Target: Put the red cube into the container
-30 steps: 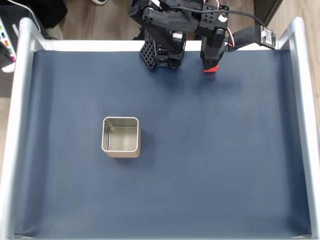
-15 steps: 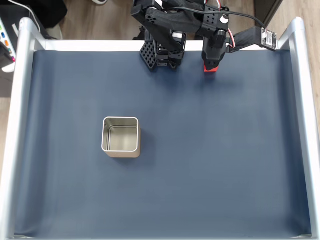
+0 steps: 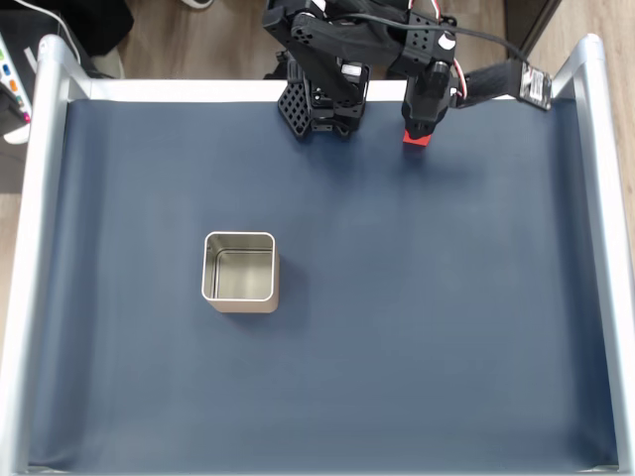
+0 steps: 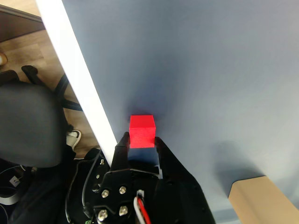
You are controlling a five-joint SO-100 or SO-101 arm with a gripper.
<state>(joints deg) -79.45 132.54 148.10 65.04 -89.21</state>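
Fingers [image 4: 122,145] closed on the red cube [image 4: 142,131]

In the fixed view, the container [image 3: 239,272] sits left of centre on the counter [image 3: 417,327]. The red cube [image 3: 417,138] lies well apart at the far edge, between the claw [image 3: 418,134] tips.

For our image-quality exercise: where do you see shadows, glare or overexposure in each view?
Fixed view: even light, reflections on the container walls. Wrist view: the white rail is overexposed; a soft shadow surrounds the red cube at the end effector.
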